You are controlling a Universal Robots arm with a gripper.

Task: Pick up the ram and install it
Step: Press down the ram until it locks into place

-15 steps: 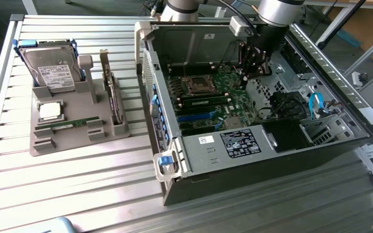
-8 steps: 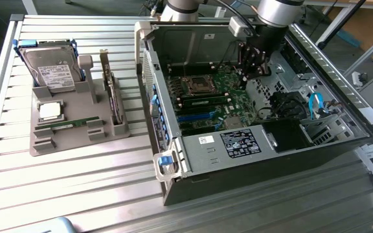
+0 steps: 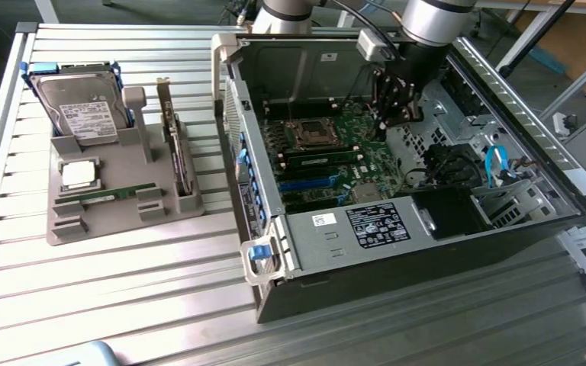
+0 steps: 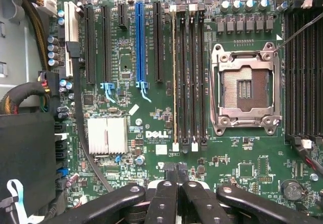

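While the gripper (image 3: 407, 107) hangs inside the open computer case (image 3: 395, 229) in the exterior view, the ram (image 3: 110, 196) lies flat on the grey parts holder (image 3: 120, 229), well apart toward that view's left. Seen from the wrist, the gripper (image 4: 176, 176) is clenched empty above the motherboard (image 4: 151, 133), near the memory slots (image 4: 189, 77).

Ribbed metal table (image 3: 120, 297), glossy motherboard (image 4: 151, 148)

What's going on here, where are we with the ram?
The end effector is shut with nothing in it, hanging inside the open computer case over the motherboard, near the memory slots. The ram appears to lie in the grey tray outside the case, on the exterior view's left.
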